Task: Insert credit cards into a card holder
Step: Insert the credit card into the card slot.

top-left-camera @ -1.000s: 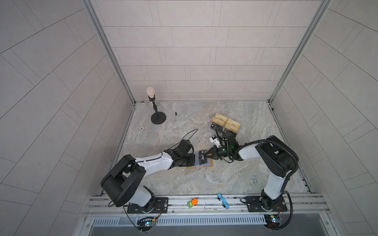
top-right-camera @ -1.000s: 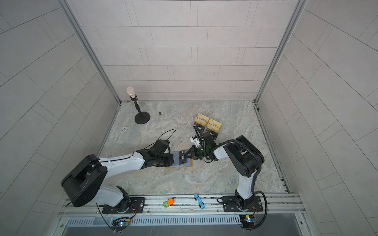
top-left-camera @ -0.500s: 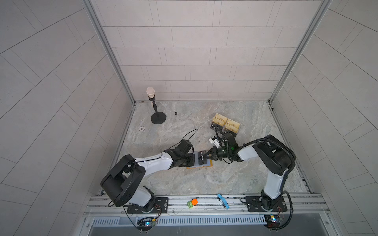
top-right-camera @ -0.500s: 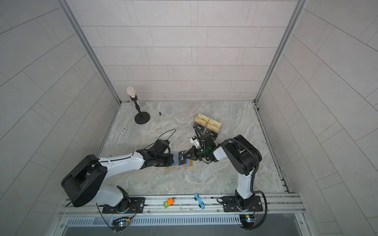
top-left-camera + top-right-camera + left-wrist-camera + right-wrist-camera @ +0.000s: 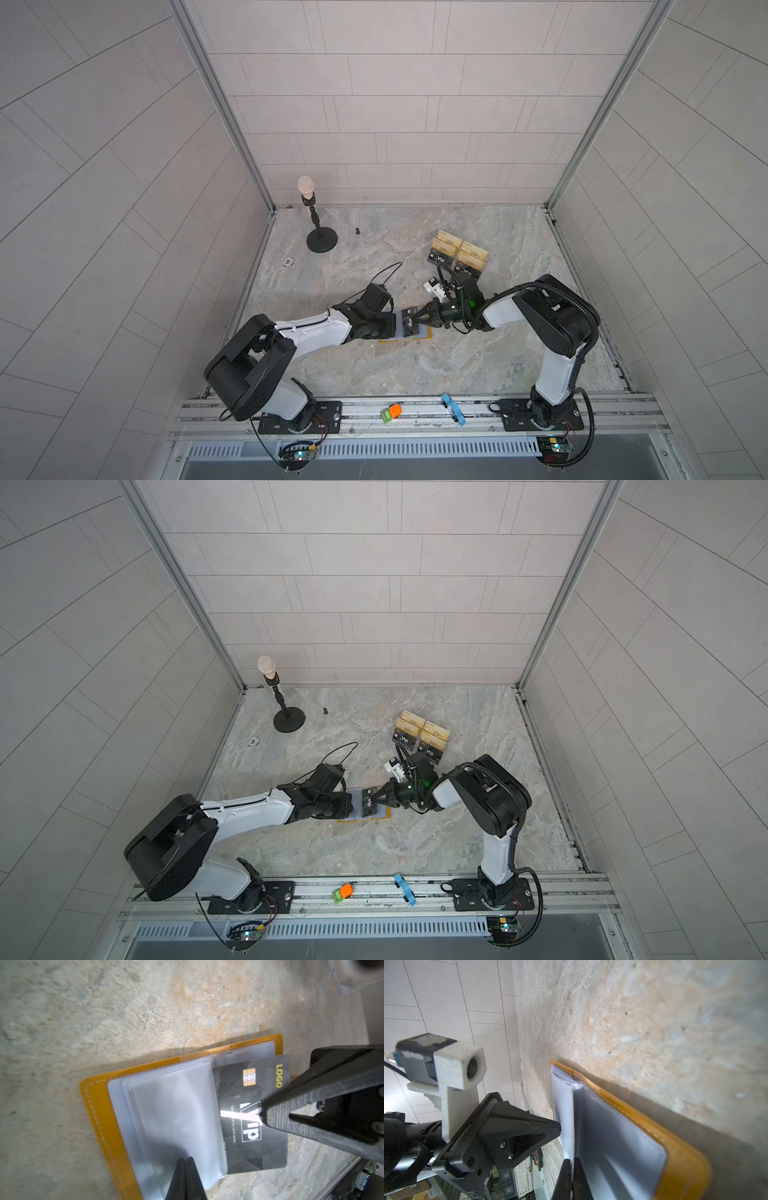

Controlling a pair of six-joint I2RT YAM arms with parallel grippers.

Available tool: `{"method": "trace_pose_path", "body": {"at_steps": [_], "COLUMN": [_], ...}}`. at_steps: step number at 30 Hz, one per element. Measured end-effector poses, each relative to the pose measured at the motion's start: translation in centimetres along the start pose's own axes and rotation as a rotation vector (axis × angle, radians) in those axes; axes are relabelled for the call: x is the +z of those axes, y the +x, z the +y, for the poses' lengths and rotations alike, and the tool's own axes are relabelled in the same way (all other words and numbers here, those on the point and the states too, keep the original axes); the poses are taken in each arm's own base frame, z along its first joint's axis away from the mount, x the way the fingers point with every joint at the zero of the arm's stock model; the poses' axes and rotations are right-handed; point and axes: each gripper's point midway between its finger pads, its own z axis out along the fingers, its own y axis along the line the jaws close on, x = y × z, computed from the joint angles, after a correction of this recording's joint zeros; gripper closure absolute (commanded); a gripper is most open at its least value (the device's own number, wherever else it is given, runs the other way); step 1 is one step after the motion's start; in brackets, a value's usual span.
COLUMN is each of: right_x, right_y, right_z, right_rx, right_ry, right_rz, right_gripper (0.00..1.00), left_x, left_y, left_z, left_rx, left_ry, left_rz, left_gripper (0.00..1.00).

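The card holder (image 5: 97, 1105) lies open and flat on the stone-patterned tabletop (image 5: 374, 370) between the two arms. Its mustard cover is down and its clear sleeves (image 5: 172, 1109) face up.

The right gripper (image 5: 262, 1112) has its jaws pinched on a black card (image 5: 255, 1155) at the white "Vip" lettering. In the right wrist view this card appears edge-on between the two fingers. The card sits over the half of the holder nearer the right arm, with its gold chip and yellow "LOGO" facing up. Its leading edge meets the open side of the sleeves. One corner seems to lie just under the clear plastic, while most of the card lies outside.

The left gripper (image 5: 186, 1161) has its jaws pressed together, and its tips rest on the fanned sleeves of the other half. Whether a sleeve is caught between them cannot be told.

Well apart, toward the back wall on the right arm's side, a tiered stand (image 5: 487, 260) carries gold cards (image 5: 473, 252) on its rear tiers. Spare black cards (image 5: 437, 259) sit on its front tier.
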Motion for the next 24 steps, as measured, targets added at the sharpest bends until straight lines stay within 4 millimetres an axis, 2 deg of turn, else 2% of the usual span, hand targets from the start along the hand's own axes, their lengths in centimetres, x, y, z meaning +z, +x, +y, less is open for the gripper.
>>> {"method": "trace_pose_path", "body": {"at_steps": [12, 18, 21, 24], "right_x": [0.26, 0.48, 0.51, 0.38], "right_y": [0.10, 0.24, 0.64, 0.65], "right_z": [-0.20, -0.46, -0.94, -0.53], "right_rx": [0.000, -0.009, -0.008, -0.031], "right_ry": [0.005, 0.036, 0.068, 0.088], "right_rz": [0.011, 0.036, 0.059, 0.070], "right_gripper": [1.00, 0.79, 0.71, 0.67], "left_x": [-0.06, -0.19, -0.35, -0.71], "left_y": [0.05, 0.13, 0.16, 0.22], "left_z": [0.09, 0.11, 0.12, 0.32], "left_rx": [-0.002, 0.004, 0.005, 0.010], "left_ry": [-0.003, -0.004, -0.005, -0.015], "left_rz": [0.002, 0.005, 0.005, 0.004], "left_gripper": [0.92, 0.87, 0.82, 0.77]}}
